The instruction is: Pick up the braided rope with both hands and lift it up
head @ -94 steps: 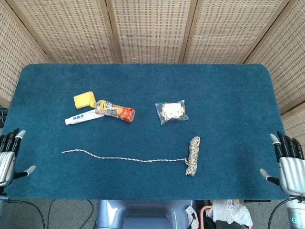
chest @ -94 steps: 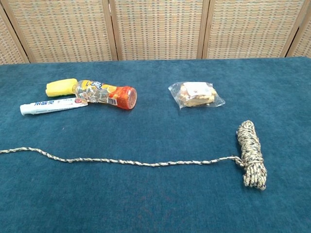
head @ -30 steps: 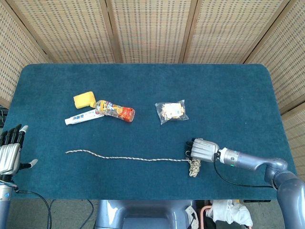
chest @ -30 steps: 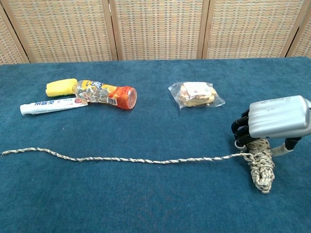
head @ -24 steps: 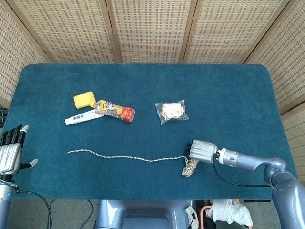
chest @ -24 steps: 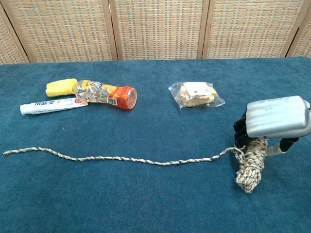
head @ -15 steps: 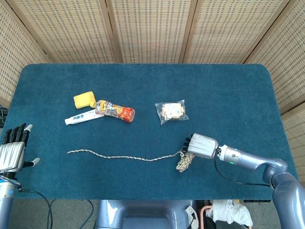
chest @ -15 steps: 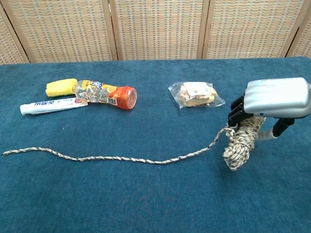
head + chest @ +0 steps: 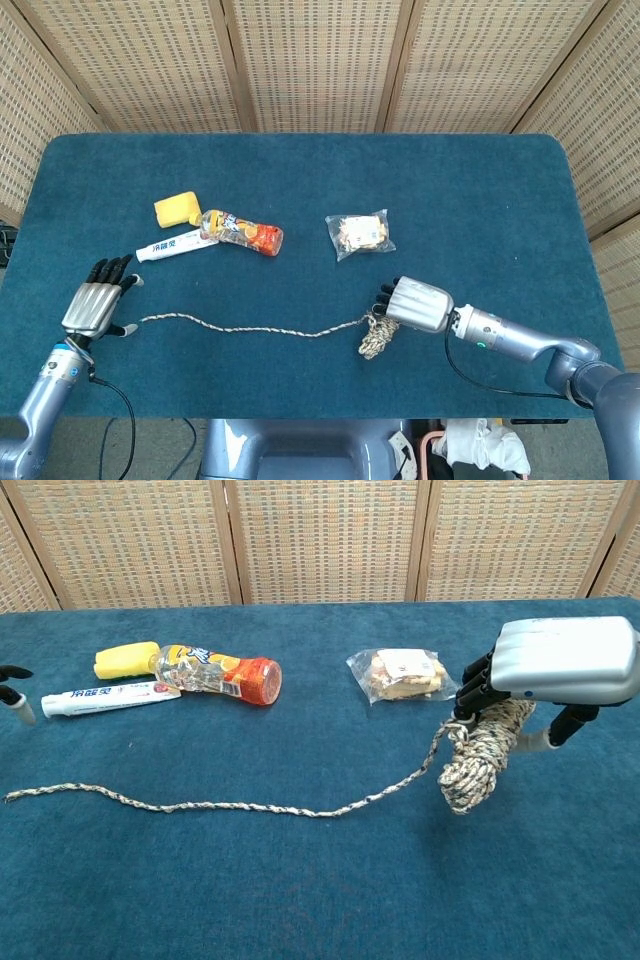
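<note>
The braided rope runs as a thin speckled line across the front of the blue table. Its coiled bundle hangs above the cloth, gripped by my right hand. The rope's loose tail lies flat at the left. My left hand hovers just left of that tail, fingers spread and holding nothing. In the chest view only its fingertips show at the left edge.
Behind the rope lie a yellow sponge, a white toothpaste tube and an orange-capped bottle together. A clear snack bag rests behind my right hand. Wicker screens back the table.
My right hand closed on the coil and raised it off the cloth, dragging it leftward. The left hand came in from the table's left edge to the rope's tail.
</note>
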Robot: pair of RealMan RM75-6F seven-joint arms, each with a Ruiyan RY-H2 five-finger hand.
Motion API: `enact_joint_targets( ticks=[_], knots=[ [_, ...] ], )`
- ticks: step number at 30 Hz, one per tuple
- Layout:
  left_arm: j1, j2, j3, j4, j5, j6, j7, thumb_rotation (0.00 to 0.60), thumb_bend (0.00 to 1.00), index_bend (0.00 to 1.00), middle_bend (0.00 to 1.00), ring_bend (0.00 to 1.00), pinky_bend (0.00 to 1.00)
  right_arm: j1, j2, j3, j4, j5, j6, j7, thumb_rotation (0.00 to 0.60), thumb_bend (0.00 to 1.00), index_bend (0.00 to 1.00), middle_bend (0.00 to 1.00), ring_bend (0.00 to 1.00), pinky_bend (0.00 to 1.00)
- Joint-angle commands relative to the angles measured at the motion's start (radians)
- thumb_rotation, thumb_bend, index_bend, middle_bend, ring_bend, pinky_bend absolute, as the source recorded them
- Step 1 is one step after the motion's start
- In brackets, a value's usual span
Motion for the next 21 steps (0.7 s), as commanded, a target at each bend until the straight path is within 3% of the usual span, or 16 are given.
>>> enact_joint_targets(
  ticks=[1,8,21],
  knots=[
    [-0.03,-0.039,0.006,0.034,0.018,-0.036,-0.035,0.6,0.16,0.36,0.0,0.0,0.0,0.003,0.022,-0.003,-0.044,0.002,-0.019,-0.039,0.6,0.62,0.58,0.6,0.45,0.7],
    [-0.071,-0.09,0.003,0.086,0.015,-0.088,-0.046,0.6,0.28,0.47,0.0,0.0,0.0,0.003,0.051,-0.001,-0.11,0.012,-0.044,-0.088,0.6,0.65,0.58,0.6,0.45,0.7],
    [-0.105,-0.123,0.006,0.08,-0.011,-0.126,0.003,0.6,0.33,0.51,0.0,0.0,0.0,0.0,0.049,-0.003,-0.118,0.012,-0.05,-0.098,0.6,0.66,0.58,0.6,0.45,0.7]
  ],
)
